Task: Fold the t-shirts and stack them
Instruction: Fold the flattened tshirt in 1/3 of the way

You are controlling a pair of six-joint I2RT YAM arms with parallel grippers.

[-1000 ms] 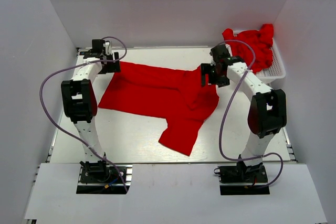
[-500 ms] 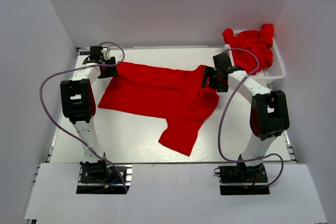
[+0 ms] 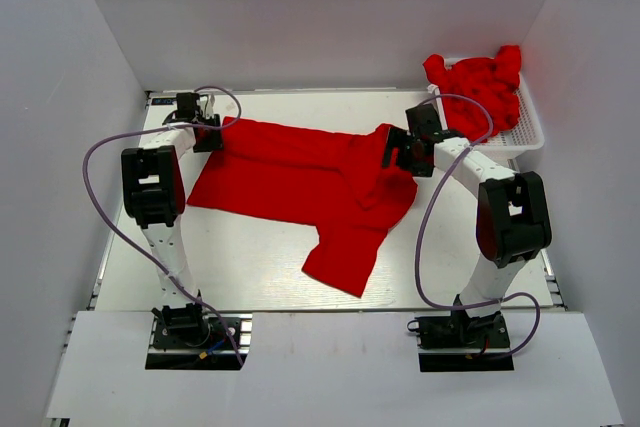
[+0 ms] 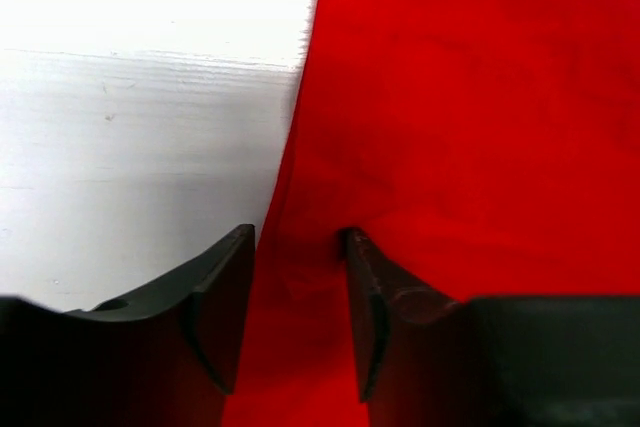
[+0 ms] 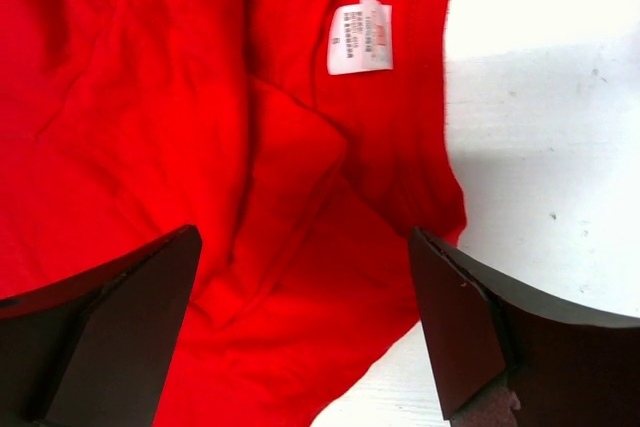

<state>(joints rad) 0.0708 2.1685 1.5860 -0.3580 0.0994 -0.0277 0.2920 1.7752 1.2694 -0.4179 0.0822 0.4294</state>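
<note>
- Shirt (image 3: 290, 172) spreads across the middle, one sleeve reaching nearward.
- Near strip of table (image 3: 250, 269) lies bare — free passage on either side of that sleeve.
- Heaped basket (image 3: 525, 135) blocks the far right corner, beside the wall (image 3: 590, 67).

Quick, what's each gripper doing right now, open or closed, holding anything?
Left gripper: closing on the edge of the t-shirt.
Right gripper: open over the t-shirt's neck label, holding nothing.

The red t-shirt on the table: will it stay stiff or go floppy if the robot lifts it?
Probably floppy: the t-shirt lies in soft creases and folds over itself near its white label, so it would likely sag from a lifted corner. It looks thin and light, so a push would probably bunch it rather than slide it.
</note>
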